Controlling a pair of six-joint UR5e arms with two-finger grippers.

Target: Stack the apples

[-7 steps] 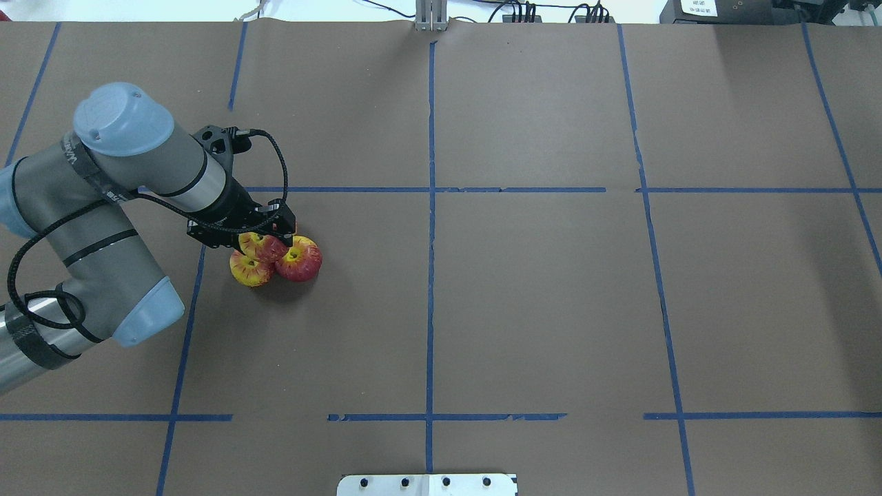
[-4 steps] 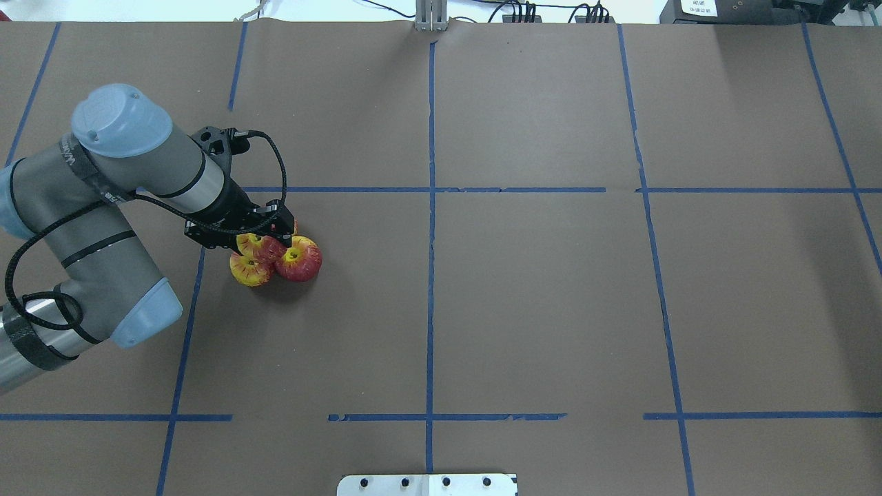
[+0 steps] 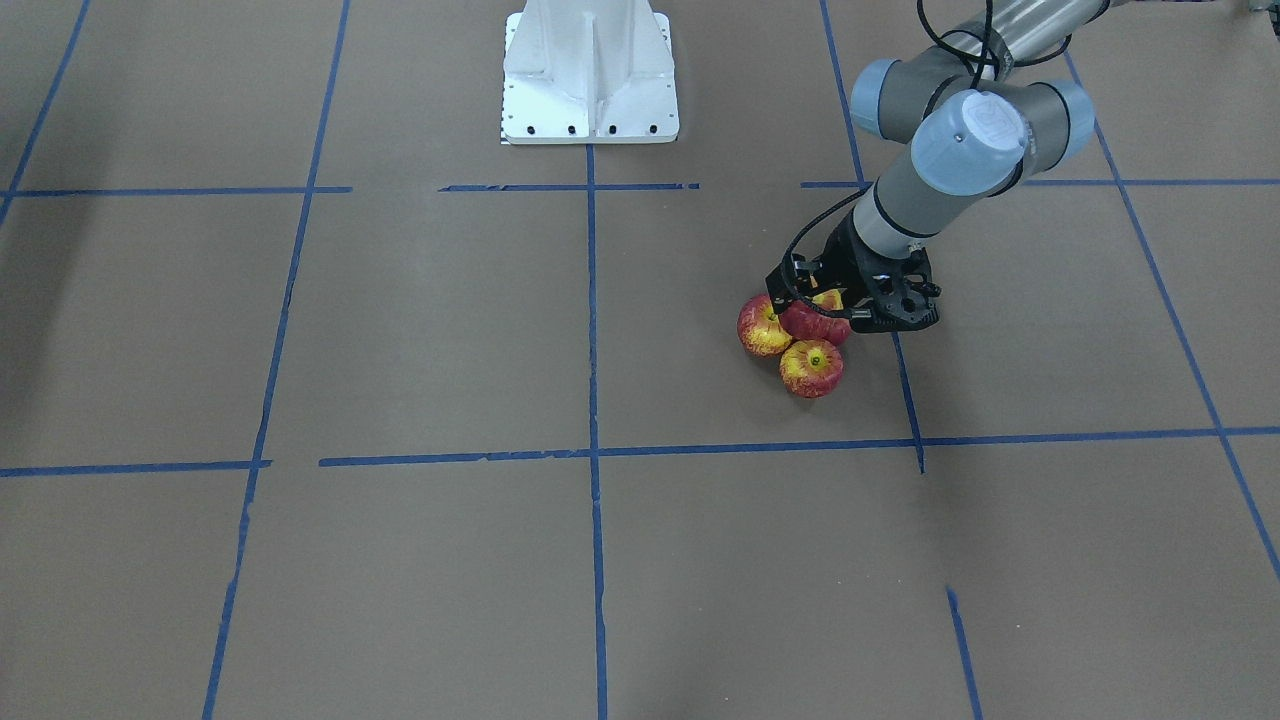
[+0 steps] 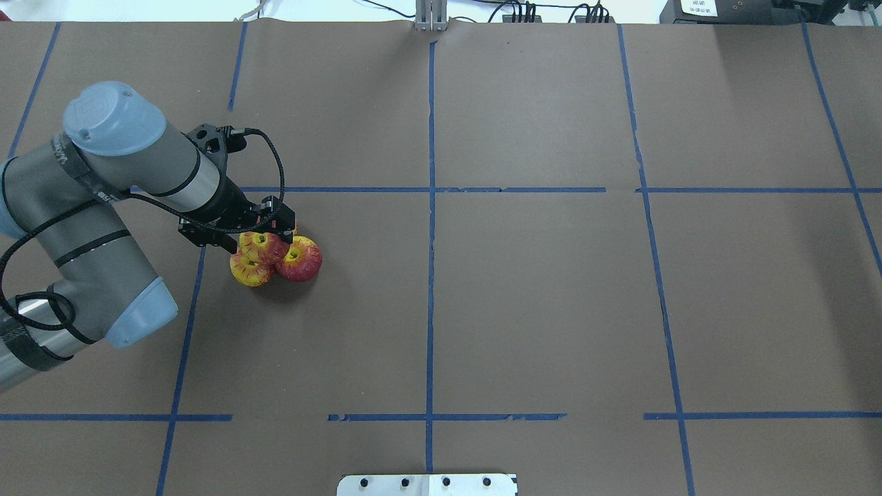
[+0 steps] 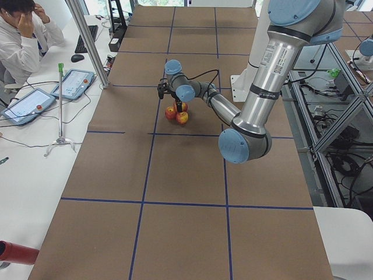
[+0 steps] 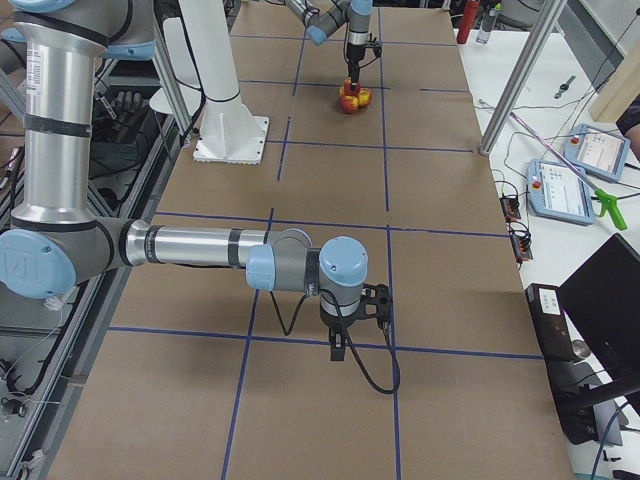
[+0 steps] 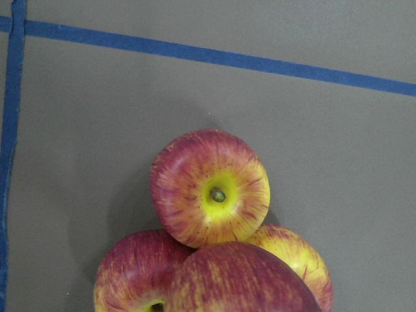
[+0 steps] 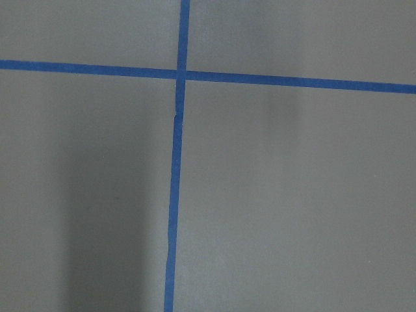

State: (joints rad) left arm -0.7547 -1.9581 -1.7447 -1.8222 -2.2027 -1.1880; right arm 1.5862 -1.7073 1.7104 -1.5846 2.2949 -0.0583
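Four glossy red-and-yellow apples sit in a tight pile on the brown table. In the overhead view a streaked apple and a redder apple lie at the bottom. The darker apple rests on top of them. The fourth is mostly hidden under the gripper. In the left wrist view the dark top apple fills the bottom edge above three others. My left gripper hovers just above the top apple, open and apart from it. My right gripper shows only in the exterior right view, open and empty.
Blue tape lines divide the brown paper table into squares. The white robot base plate stands at the robot's side of the table. An operator sits at a side desk with tablets.
The left arm and gripper have drawn back and up a little from the pile. The dark apple stays on top of the others and shows more fully.
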